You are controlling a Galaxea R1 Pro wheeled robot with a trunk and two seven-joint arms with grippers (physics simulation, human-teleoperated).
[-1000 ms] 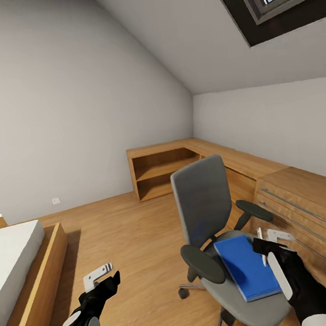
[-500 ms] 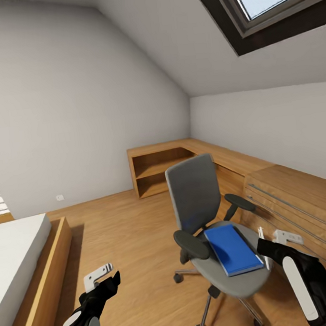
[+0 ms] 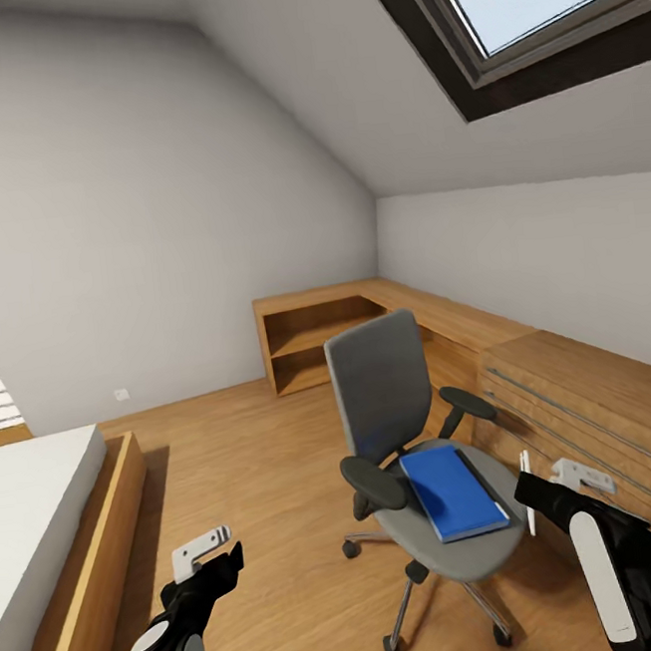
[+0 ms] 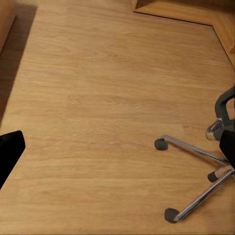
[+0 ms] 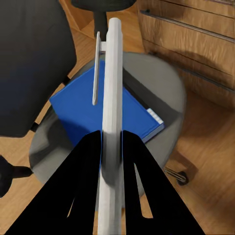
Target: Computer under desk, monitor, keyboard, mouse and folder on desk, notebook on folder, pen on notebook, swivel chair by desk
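The grey swivel chair [image 3: 382, 390] stands mid-room on the wood floor, and the blue folder [image 3: 449, 491] lies flat on its seat [image 3: 470, 556]. Just right of the seat, my right gripper [image 3: 529, 493] is shut on the pale pen [image 3: 525, 475] and holds it upright. In the right wrist view the pen [image 5: 112, 98] runs between the black fingers [image 5: 83, 166], above the folder [image 5: 93, 112]. My left gripper [image 3: 212, 561] hangs open over bare floor left of the chair, and its wrist view takes in the chair's wheeled base [image 4: 196, 156]. The desk, monitor, keyboard, mouse, computer and notebook are out of view.
A light-wood drawer chest [image 3: 595, 407] stands close behind the chair on the right. Light-wood corner shelves [image 3: 317, 341] line the far wall. A bed [image 3: 45, 515] in a wooden frame sits at left. Open floor [image 3: 250, 464] lies between bed and chair. A skylight [image 3: 532, 3] is overhead.
The whole picture has shifted: the camera pulled back, so the chair looks farther off and its base shows. Both grippers keep their poses, the right still on the pen.
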